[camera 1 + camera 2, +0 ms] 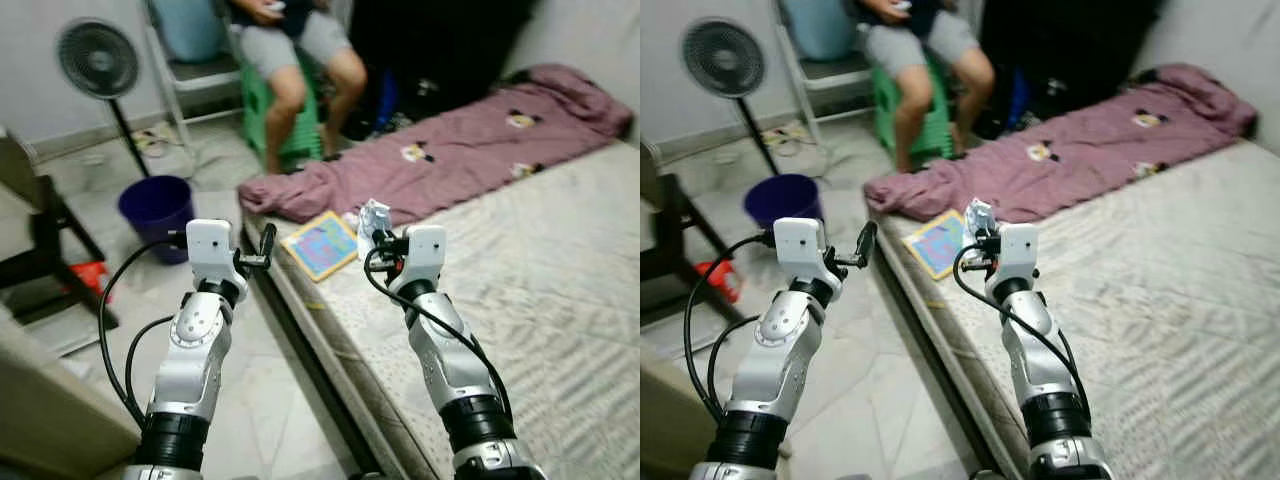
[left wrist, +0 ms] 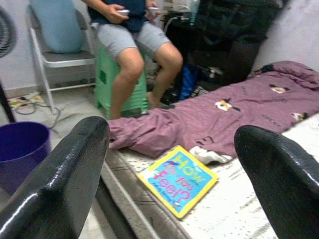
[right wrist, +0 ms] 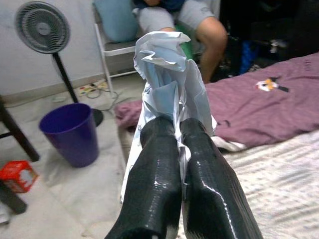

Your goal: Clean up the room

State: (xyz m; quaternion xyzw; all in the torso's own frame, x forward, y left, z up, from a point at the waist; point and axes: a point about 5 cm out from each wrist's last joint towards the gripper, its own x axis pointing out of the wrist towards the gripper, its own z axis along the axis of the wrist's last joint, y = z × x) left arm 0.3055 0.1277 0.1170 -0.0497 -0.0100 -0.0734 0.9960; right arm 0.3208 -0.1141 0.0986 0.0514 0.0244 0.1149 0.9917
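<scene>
Your right end effector (image 1: 372, 228) is clenched on a crumpled paper wrapper (image 3: 167, 74) above the mattress (image 1: 520, 270) edge, left end effector (image 1: 262, 250) released; next, judged, carry it to the purple bin (image 1: 157, 212).

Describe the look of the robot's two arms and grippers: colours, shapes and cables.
Both arms are silver with black joint rings and a white boxy wrist block. Looping black cables run along each. The left gripper and right gripper each have two long, glossy black fingers.
</scene>
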